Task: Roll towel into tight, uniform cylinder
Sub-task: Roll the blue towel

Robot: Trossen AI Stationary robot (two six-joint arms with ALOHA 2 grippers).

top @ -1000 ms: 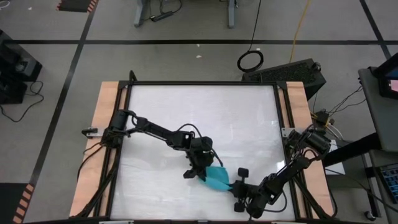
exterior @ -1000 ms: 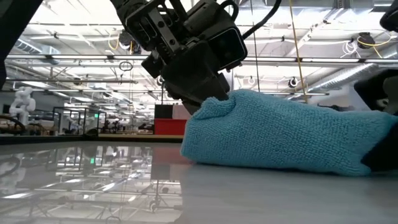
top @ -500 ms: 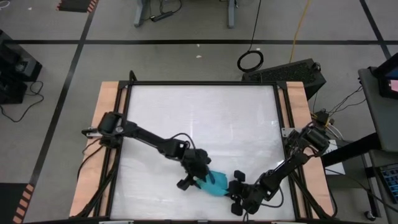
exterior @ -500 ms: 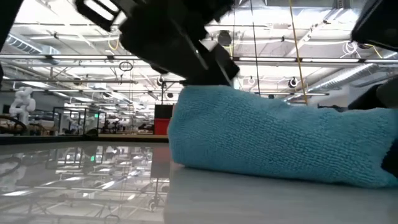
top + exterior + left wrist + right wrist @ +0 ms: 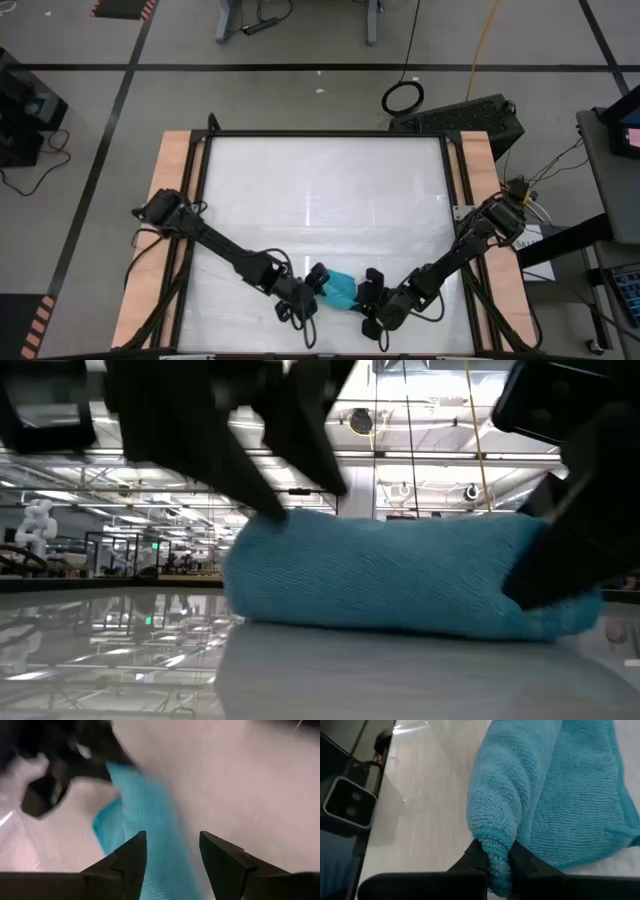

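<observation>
The turquoise towel (image 5: pixel 340 288) lies rolled into a short thick cylinder (image 5: pixel 390 575) on the white table, close to its near edge. My left gripper (image 5: pixel 315 290) is at the roll's left end, open. In its wrist view its two fingers (image 5: pixel 131 855) stand on either side of the towel (image 5: pixel 150 815). My right gripper (image 5: pixel 368 292) is at the roll's right end, shut on the towel (image 5: pixel 520 785). Both arms reach in low over the table. My left gripper straddles the roll's left end with open fingers; whether they touch the cloth I cannot tell. My right gripper pinches the rolled right end (image 5: pixel 492 837) between its two fingers, over several layers. The fingers come in low from the table's right side. The roll lies on the table.
A small dark camera block (image 5: pixel 349 802) sits at the table's near edge beside the roll. Wooden boards (image 5: pixel 168 200) run along the table's sides. The white tabletop (image 5: pixel 320 190) stretches away toward the far edge.
Both grippers have moved a little, and the towel has stayed about where it was. The towel is still a compact cylinder. My left gripper has let go of the towel's left end and opened.
</observation>
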